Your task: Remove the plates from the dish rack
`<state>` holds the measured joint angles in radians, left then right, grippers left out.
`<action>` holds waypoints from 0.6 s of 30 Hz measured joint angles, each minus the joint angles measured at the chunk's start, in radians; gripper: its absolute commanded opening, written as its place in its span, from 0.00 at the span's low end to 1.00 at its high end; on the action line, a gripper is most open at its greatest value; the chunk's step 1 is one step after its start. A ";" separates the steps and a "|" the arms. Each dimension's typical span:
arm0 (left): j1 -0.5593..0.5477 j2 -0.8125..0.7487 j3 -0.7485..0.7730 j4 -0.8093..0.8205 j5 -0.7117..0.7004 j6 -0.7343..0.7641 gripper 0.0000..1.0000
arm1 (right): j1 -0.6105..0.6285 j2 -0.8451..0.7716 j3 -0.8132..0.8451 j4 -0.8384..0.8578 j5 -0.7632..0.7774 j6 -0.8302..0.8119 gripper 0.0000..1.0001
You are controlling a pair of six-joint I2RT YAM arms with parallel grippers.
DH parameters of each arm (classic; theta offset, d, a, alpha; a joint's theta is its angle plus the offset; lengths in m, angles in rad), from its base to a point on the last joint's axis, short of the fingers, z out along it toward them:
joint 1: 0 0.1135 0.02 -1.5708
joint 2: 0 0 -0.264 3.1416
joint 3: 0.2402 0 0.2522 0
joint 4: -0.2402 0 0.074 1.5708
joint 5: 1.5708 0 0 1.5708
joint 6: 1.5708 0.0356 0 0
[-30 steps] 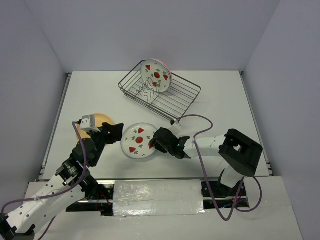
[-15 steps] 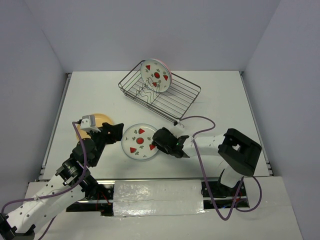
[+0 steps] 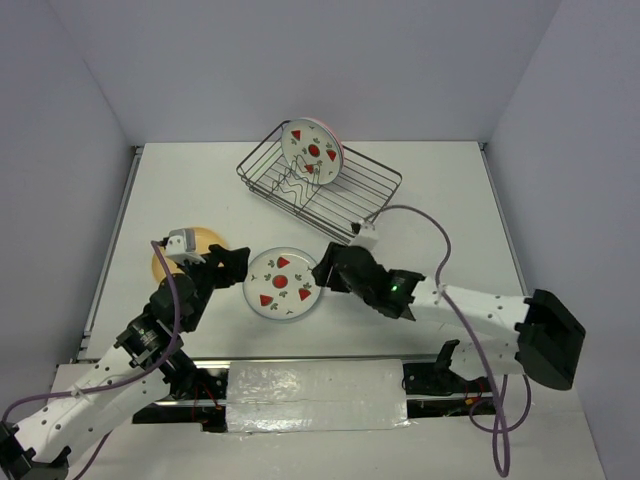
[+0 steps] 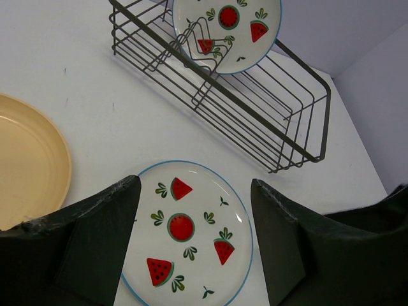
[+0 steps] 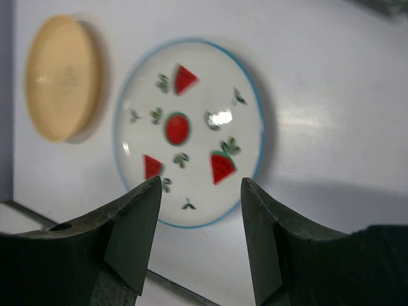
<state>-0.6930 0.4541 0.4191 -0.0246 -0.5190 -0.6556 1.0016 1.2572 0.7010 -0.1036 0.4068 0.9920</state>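
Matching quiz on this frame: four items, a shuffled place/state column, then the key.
Items
1. tan plate
2. near printed plate
3. far printed plate
4. right tool

Place or state
A. flat on the table, in front of the dish rack
B. open, holding nothing
C. flat, toward the table's left side
D. standing on edge in the dish rack

Pairs: 1-C, 2-A, 3-D, 4-B

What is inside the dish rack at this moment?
A watermelon-print plate stands on edge in the dish rack. Behind it, only the rim of a pink plate shows; the rest is covered.
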 measured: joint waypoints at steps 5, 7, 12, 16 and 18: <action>-0.002 0.000 0.000 0.002 0.031 0.000 0.82 | -0.177 -0.062 0.264 0.011 -0.190 -0.422 0.63; -0.004 0.000 0.000 0.002 0.052 0.000 0.82 | -0.253 -0.061 0.384 0.014 -0.225 -0.556 0.63; -0.006 0.019 0.000 0.010 0.103 -0.004 0.81 | -0.419 -0.029 0.607 0.081 -0.351 -0.882 0.63; -0.008 0.062 0.000 0.029 0.161 -0.006 0.81 | -0.516 0.071 0.703 0.161 -0.479 -1.066 0.62; -0.010 0.077 0.000 0.034 0.187 -0.006 0.82 | -0.546 0.150 0.747 0.181 -0.531 -1.146 0.62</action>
<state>-0.7029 0.5308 0.4191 0.0097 -0.3325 -0.6621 0.4561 1.4071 1.4475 0.0776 -0.1238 -0.1535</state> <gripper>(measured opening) 0.815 0.625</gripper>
